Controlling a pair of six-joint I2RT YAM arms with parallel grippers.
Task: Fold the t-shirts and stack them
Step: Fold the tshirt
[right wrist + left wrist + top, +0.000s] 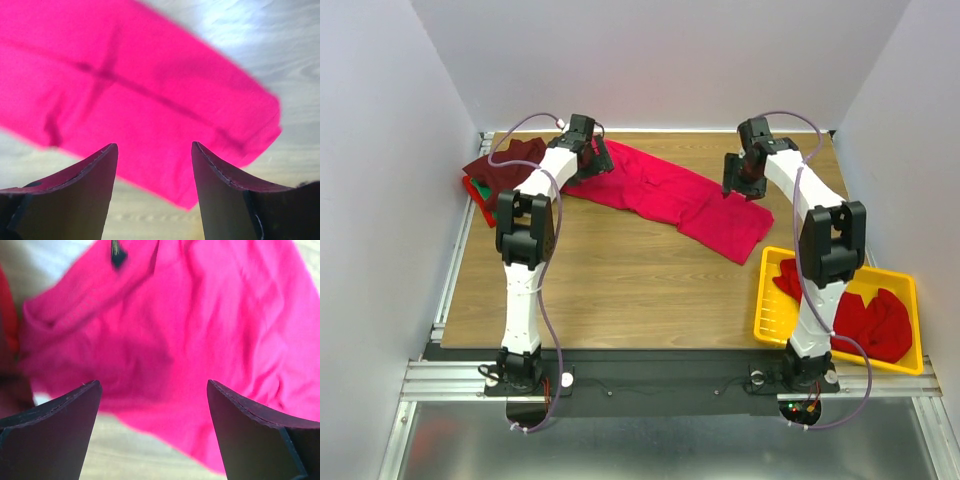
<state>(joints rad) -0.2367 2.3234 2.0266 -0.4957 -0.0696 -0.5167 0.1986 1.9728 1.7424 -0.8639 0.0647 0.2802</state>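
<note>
A bright crimson t-shirt point(670, 196) lies spread in a long band across the back of the table. My left gripper point(594, 160) hovers open over its left end, which fills the left wrist view point(170, 325). My right gripper point(740, 180) hovers open over its right part; the shirt's lower corner shows between the fingers point(150, 100). Neither gripper holds cloth. A dark maroon shirt point(505, 165) lies bunched at the back left, with a bit of green under it. More red shirts point(865, 320) lie in the yellow tray.
The yellow slotted tray point(770, 305) sits at the front right beside the right arm's base. White walls enclose the table on three sides. Bare wood point(620, 280) lies in front of the spread shirt.
</note>
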